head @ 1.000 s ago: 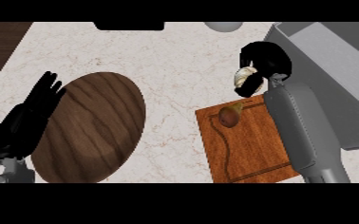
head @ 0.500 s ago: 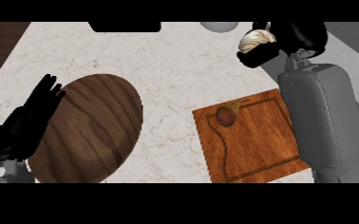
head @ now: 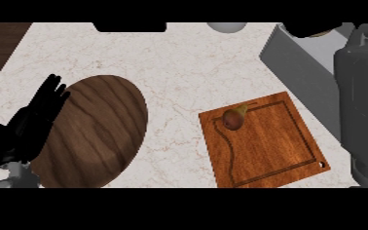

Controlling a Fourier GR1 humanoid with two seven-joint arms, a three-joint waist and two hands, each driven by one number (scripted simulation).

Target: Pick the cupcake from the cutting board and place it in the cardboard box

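Observation:
My right hand (head: 307,29) is at the view's top right edge, over the grey box (head: 296,64), and is mostly cut off. Its fingers curl round the cupcake (head: 327,32), of which only a pale sliver shows. The grey right forearm (head: 352,92) runs down the right side. The wooden cutting board (head: 277,148) lies at the lower right, with a small brown and green pear-like fruit (head: 233,118) on its upper left corner. At the left edge my left hand (head: 32,122) rests open, fingers up, over the rim of a dark oval wooden board (head: 97,131).
A black object (head: 129,27) and a grey round thing (head: 226,27) sit at the counter's far edge. The marble counter top (head: 179,73) lies between the oval board and the cutting board. A dark wood strip (head: 10,36) shows at the upper left.
My right hand has carried the cupcake from above the cutting board up and to the right, to over the grey box. The left hand has stayed where it was.

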